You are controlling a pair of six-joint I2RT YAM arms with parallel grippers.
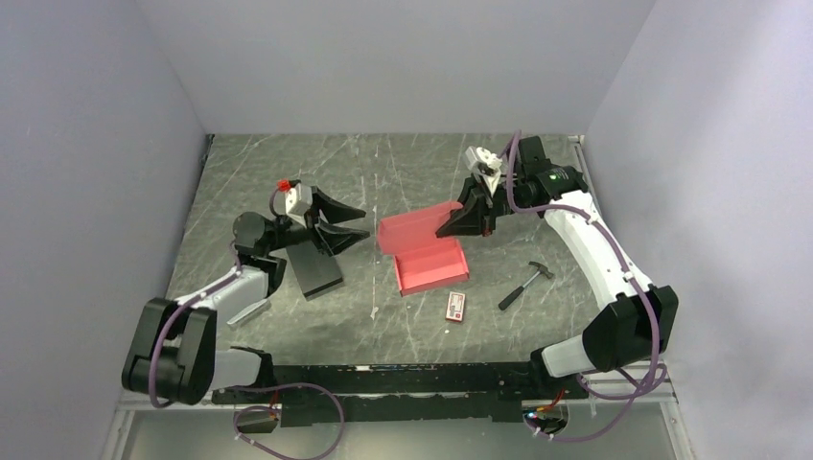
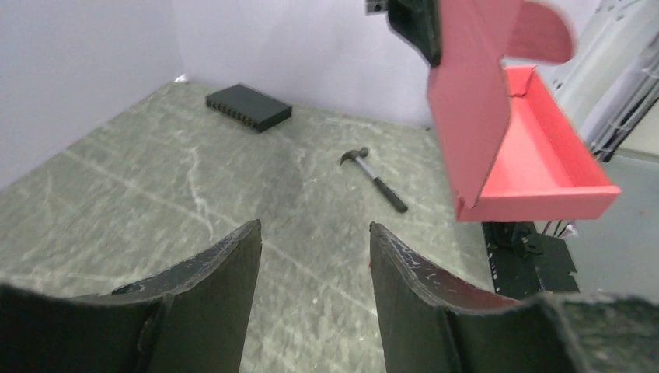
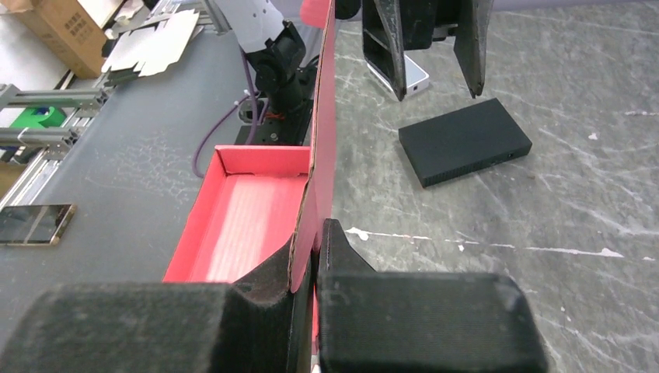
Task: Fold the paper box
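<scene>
box: paper box (image 1: 429, 266) held in the air above mid-table (image 1: 249, 182), tray hanging from the lid | right gripper (image 1: 470, 220): pinched on the lid's free edge | left gripper (image 1: 340, 222): jaws apart, empty, near the box | handling: likely light, thin, easily creased; best gripped at flap edges close to folds

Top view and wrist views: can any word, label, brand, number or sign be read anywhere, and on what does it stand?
No text can be read in any view.
red-and-white packet: printed, but too small to read.
brown carton off the table: dark print on its side, too blurred to read.
paper box: plain, no marks seen.
black box: no marks seen.
hammer: no marks seen.
</scene>
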